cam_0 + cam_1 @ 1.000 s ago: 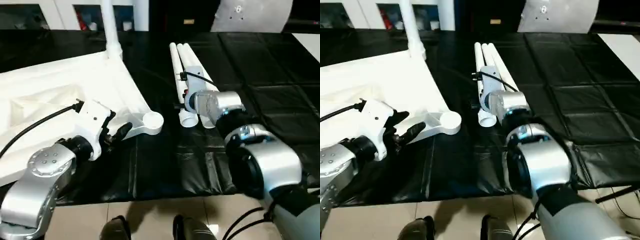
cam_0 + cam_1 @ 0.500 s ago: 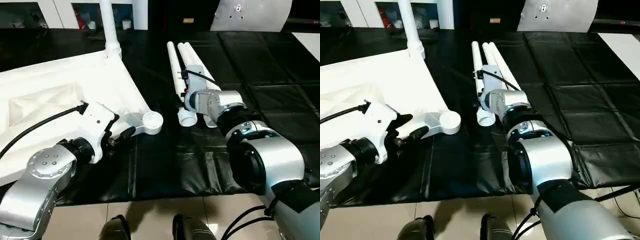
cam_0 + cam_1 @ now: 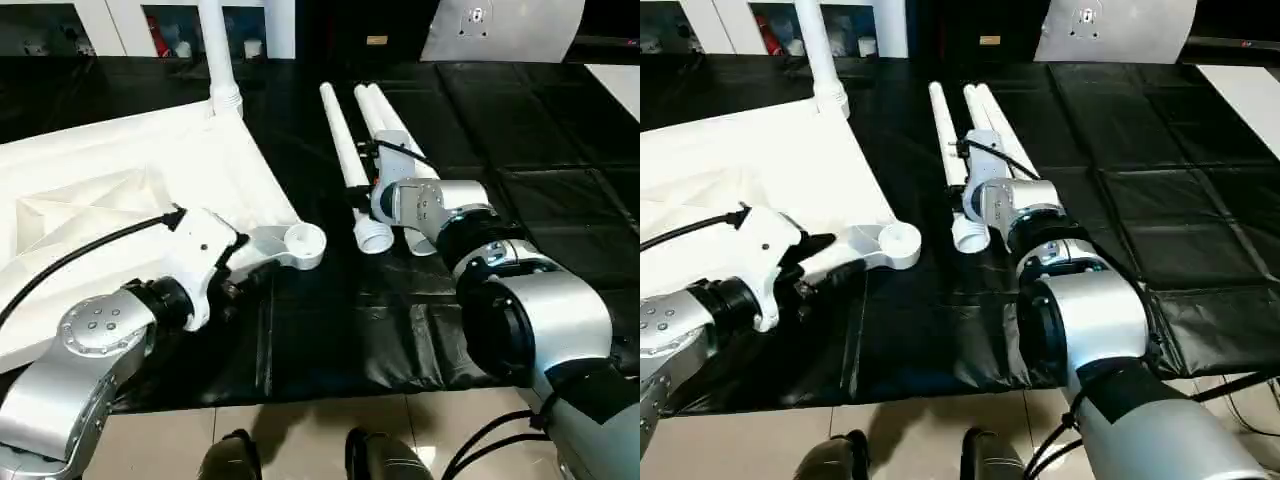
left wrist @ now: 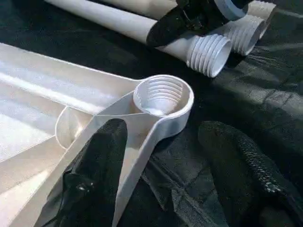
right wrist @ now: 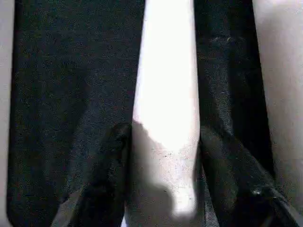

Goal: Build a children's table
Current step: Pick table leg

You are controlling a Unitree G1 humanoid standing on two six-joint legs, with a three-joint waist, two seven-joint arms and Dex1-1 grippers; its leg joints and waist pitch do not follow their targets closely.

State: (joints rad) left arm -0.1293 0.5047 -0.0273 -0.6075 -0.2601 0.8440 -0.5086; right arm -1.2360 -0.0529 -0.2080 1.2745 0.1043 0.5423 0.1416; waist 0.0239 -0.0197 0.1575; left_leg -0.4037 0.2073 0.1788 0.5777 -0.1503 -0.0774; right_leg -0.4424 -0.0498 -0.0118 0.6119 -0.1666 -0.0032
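Compared with 1 second ago, your left gripper [image 4: 161, 165] is sitting lower and closer along the tabletop's [image 3: 120, 190] near edge. The nearest loose leg [image 3: 345, 150] is now angling away from the other 2, its far end swung to the left.

Nearest you, the left gripper is standing wide, its 2 black textured fingers [image 4: 99, 161] straddling the arm of the corner socket [image 4: 163, 97]. 1 finger is lying on the white plastic; the other is over the black mat [image 3: 330, 330], apart from the socket. The socket is a round, smooth white cup with threads inside, empty and facing up.

Just beyond, the right gripper [image 5: 165, 142] is closing on the nearest loose leg, a black finger on either side of the smooth white tube. In the head views you are seeing its silver wrist and white body over the legs; a black finger is showing across the nearest one. The legs' near ends are ribbed with screw threads [image 4: 208, 54] and lying just beside the socket, not touching it.

The tabletop is lying upside down at the left, ribbed underside up, its left part cut off by the frame. At its far corner 1 leg [image 3: 215, 45] is standing upright in its socket, its top cut off. The wrinkled mat is running on toward a white cabinet [image 3: 100, 20].
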